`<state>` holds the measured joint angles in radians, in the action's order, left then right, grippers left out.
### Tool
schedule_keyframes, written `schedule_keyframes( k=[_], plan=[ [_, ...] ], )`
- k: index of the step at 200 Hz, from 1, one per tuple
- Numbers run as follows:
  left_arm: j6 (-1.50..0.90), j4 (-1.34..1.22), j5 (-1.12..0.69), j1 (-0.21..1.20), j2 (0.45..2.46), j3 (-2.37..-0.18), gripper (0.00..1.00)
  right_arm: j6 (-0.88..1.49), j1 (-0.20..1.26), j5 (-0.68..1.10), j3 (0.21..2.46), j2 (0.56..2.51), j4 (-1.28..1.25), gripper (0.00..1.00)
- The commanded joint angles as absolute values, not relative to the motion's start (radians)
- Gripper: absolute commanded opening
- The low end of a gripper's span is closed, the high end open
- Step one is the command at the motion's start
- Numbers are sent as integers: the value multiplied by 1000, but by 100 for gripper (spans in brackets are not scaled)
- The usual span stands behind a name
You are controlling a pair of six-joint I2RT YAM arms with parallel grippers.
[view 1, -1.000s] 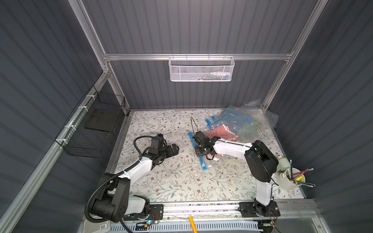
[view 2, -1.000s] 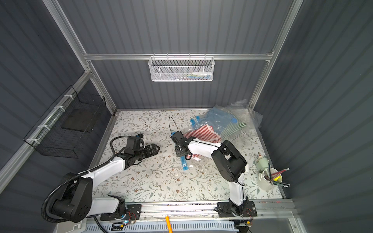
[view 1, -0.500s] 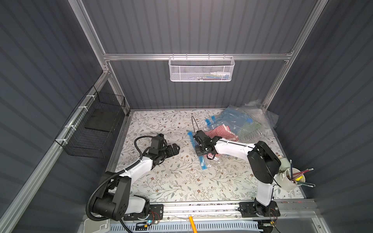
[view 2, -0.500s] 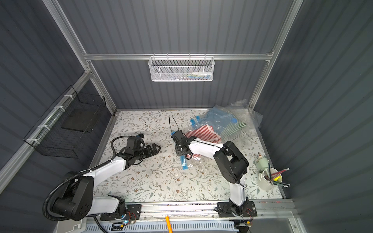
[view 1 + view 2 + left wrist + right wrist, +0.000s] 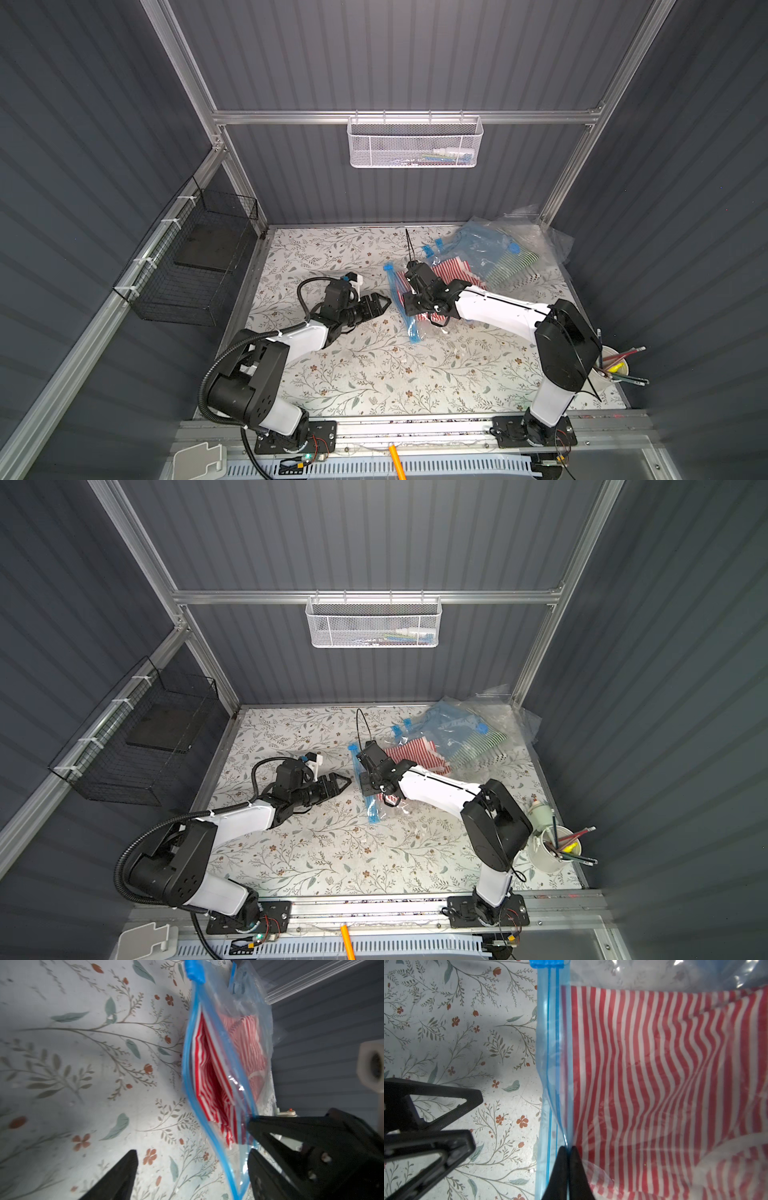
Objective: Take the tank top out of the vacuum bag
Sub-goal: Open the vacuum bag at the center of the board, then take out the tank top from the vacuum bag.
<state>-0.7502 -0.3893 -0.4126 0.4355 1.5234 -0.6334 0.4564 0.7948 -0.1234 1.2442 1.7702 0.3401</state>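
Plastic makes up the main container here: a clear plastic vacuum bag with a blue zip edge (image 5: pixel 409 328) lies flat near the middle of the floral-patterned bench (image 5: pixel 374 374), and a folded red-and-white striped tank top (image 5: pixel 654 1074) sits wholly inside it under the clear film. In the left wrist view the bag's mouth gapes along the blue edge, with the folds of the tank top (image 5: pixel 207 1068) showing in the opening. The right fingers (image 5: pixel 562 1167) are pressed together on the bag's upper film, just inside the blue zip band (image 5: pixel 552 1043). The striped cloth begins just beside their tips and runs away from them deeper into the bag; whether any cloth is pinched with the film cannot be told. The left fingers (image 5: pixel 473 1097) stand apart, holding nothing, pointing at the bag's mouth from the outer side, with a strip of bare bench between their tips and the blue edge. In the far right corner a second, crumpled clear-and-blue plastic bag (image 5: pixel 478 241) holds green-and-white striped cloth (image 5: pixel 511 262). A white mesh basket (image 5: pixel 415 145) hangs on the back rail with small items too small to tell. A black wire basket (image 5: pixel 195 257) on the left wall carries a flat dark slab (image 5: pixel 208 249). A white cup (image 5: pixel 544 862) at the near right holds pencils (image 5: pixel 573 837).
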Motion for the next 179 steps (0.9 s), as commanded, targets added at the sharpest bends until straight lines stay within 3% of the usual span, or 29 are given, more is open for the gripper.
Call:
schedule_keyframes(
  k=[1, 10, 46, 121, 179],
  plan=[
    [-786, -482, -457, 443, 1548, -667, 65, 466, 802, -103, 1243, 1763, 313, 0],
    [-794, -507, -459, 444, 1553, -666, 59, 467, 802, -103, 1242, 1765, 312, 0],
    [-845, -605, -476, 448, 1622, -672, 54, 471, 802, -92, 1220, 1743, 279, 0],
    [-902, -738, -490, 456, 1798, -708, 51, 466, 804, -76, 1186, 1721, 233, 0],
    [-923, -718, -512, 457, 1781, -715, 46, 452, 805, -104, 1197, 1736, 255, 0]
  ],
)
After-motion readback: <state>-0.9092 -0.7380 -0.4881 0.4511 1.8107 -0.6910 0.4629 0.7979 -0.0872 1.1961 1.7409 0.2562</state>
